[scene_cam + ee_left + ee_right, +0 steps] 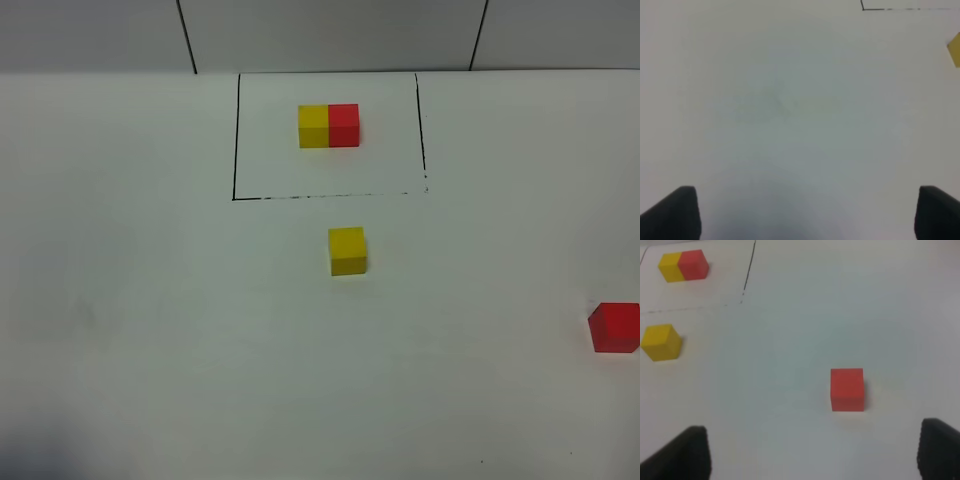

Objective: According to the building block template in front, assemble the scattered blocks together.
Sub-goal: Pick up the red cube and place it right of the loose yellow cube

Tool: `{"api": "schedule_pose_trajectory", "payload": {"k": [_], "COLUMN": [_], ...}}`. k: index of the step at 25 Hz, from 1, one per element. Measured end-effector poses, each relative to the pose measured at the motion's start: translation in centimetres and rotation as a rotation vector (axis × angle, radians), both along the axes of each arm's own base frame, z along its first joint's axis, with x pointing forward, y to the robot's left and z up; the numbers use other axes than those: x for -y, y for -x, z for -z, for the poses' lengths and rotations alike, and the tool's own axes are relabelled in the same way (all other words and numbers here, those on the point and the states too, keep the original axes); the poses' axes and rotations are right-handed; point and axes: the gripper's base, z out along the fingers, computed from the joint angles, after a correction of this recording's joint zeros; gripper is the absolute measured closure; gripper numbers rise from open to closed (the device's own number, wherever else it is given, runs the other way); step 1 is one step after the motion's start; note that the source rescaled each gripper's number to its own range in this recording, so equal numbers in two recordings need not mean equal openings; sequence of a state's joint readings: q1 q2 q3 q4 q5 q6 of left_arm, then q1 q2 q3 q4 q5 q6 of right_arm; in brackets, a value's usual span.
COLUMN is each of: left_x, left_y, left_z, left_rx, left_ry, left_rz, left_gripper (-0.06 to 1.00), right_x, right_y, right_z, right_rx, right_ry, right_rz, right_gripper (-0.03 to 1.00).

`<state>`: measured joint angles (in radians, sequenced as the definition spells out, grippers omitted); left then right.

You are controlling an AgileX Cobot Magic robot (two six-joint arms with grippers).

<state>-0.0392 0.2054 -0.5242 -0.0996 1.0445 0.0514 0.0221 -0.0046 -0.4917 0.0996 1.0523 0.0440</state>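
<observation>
We judge step in hand: opening approach, nothing grasped yet. Left gripper (808, 212) fingers spread wide over bare table (790, 100), empty. Right gripper (812, 452) fingers likewise spread, empty, with red cube (847, 389) ahead of them, untouched.

Yellow cube (347, 250) mid-table. Template (328, 126) at its 12 o'clock, inside black outlined box (237, 140). Red cube well apart at its 4 o'clock.

Next move, we reckon: right gripper descends on red cube and seats it flush at yellow cube's 3 o'clock face, matching template.

Surface plain white, matte. Behind, pale wall panels (330, 35) with dark seams.

The left hand (807, 215) hangs over the white bench (790, 100), its two dark fingers (675, 215) spread wide. A yellow cube (955, 49), cut off at the edge, lies near a black line (900, 9).
</observation>
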Motion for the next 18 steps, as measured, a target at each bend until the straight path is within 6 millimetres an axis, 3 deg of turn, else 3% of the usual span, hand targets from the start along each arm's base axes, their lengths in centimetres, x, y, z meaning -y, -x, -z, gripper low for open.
{"api": "schedule_pose_trajectory", "payload": {"k": [9,18], "left_x": [-0.1,-0.2], "left_y": [2.8,3.0], "left_z": [0.6,0.6], "left_rx": [0.163,0.175], "left_ry": [0.014,0.032], "left_rz": [-0.006,-0.025], "left_gripper": [0.07,0.13], "right_x": [0.0,0.0], "right_y": [0.0,0.0], "right_z": [0.0,0.0], "right_rx": [0.0,0.0], "right_ry": [0.0,0.0], "right_rz": [0.0,0.0], "right_gripper": [0.04,0.04]}}
